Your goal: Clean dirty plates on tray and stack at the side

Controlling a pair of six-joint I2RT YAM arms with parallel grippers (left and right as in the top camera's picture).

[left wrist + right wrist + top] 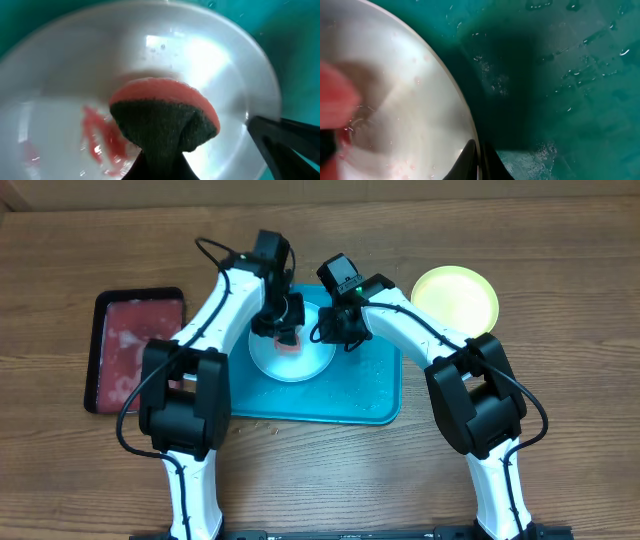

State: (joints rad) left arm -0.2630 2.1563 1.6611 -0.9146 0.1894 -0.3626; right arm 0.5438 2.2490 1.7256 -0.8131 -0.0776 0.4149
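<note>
A pale white plate [272, 361] lies in the middle of the turquoise tray [372, 392]. My left gripper [283, 320] is shut on a pink sponge with a dark green scouring side [165, 120] and presses it onto the plate [75, 75]. A red smear [102, 137] shows to the left of the sponge. My right gripper [336, 330] is shut on the plate's right rim [465, 120], one finger on each side [480, 161]. A yellow-green plate [455, 298] lies on the table beyond the tray's right far corner. A third plate is not in view.
A smaller dark-red, black-rimmed tray [135, 345] with pale smears lies to the left of the turquoise tray. The turquoise tray floor [560, 75] is wet with droplets. The table is wood.
</note>
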